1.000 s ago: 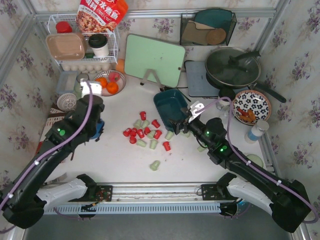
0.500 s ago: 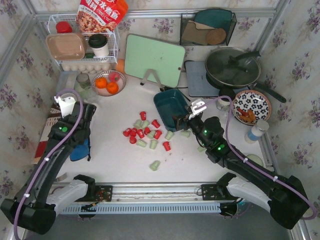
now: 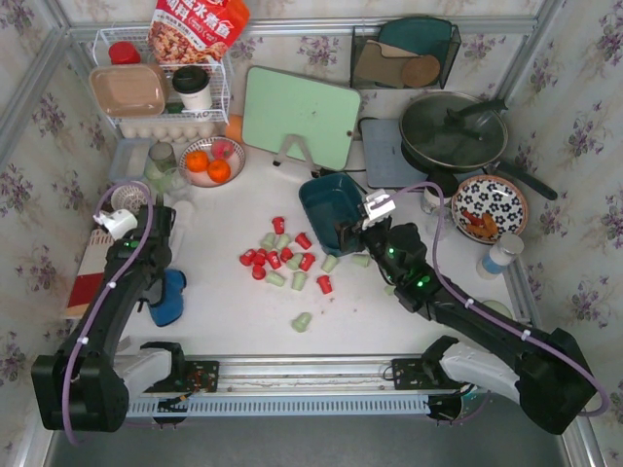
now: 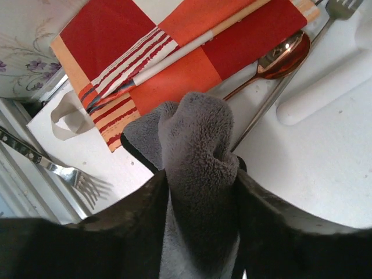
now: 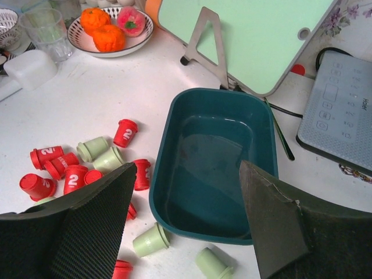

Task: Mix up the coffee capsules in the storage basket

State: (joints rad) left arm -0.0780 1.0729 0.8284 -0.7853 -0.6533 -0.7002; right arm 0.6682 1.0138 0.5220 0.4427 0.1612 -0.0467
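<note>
The storage basket, dark teal, stands empty at the table's middle. Red and pale green coffee capsules lie scattered on the white table to its left and in front of it. One red capsule and a green one lie close to its wall. My right gripper hovers open over the basket's near end, with nothing between its fingers. My left gripper is at the table's left side, opening around a blue-grey fleece cloth.
A red and orange placemat with a spoon and a fork lies under the left gripper. Behind stand a fruit bowl, a green cutting board, a lidded pan, a patterned plate and a wire rack.
The left arm has swung back to the left and nearer, carrying the cloth away from the capsules. The right gripper has edged a little closer to the basket.
</note>
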